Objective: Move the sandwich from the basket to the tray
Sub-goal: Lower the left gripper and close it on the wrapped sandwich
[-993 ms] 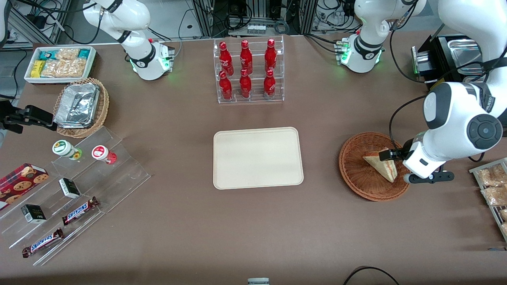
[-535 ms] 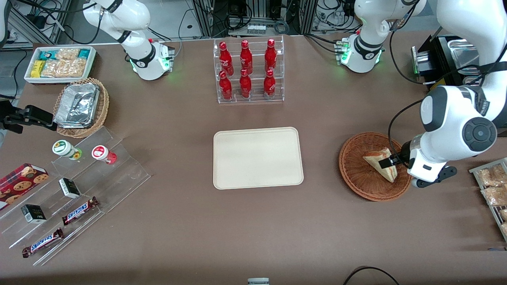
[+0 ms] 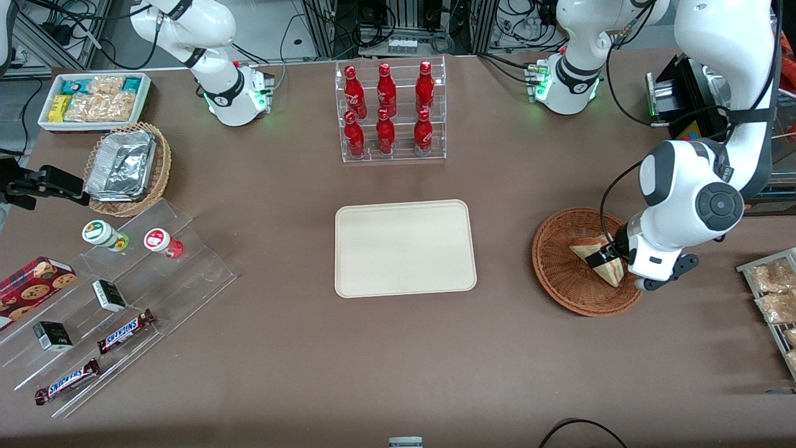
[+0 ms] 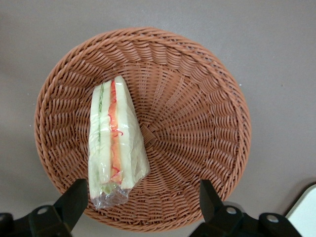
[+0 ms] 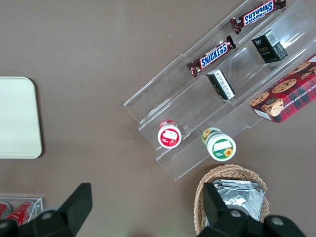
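The sandwich, a wrapped wedge of white bread with red-orange and green filling, lies in the reddish-brown wicker basket toward the working arm's end of the table. My gripper hovers just above the basket, open, its black fingers spread wide. One finger stands beside the sandwich's wrapped tip; nothing is held. The cream tray lies bare at the table's middle.
A clear rack of red bottles stands farther from the front camera than the tray. A tray of snack packets sits at the working arm's table edge. An acrylic stand with candy bars lies toward the parked arm's end.
The working arm has lowered the open gripper over the sandwich. The sandwich has not moved.
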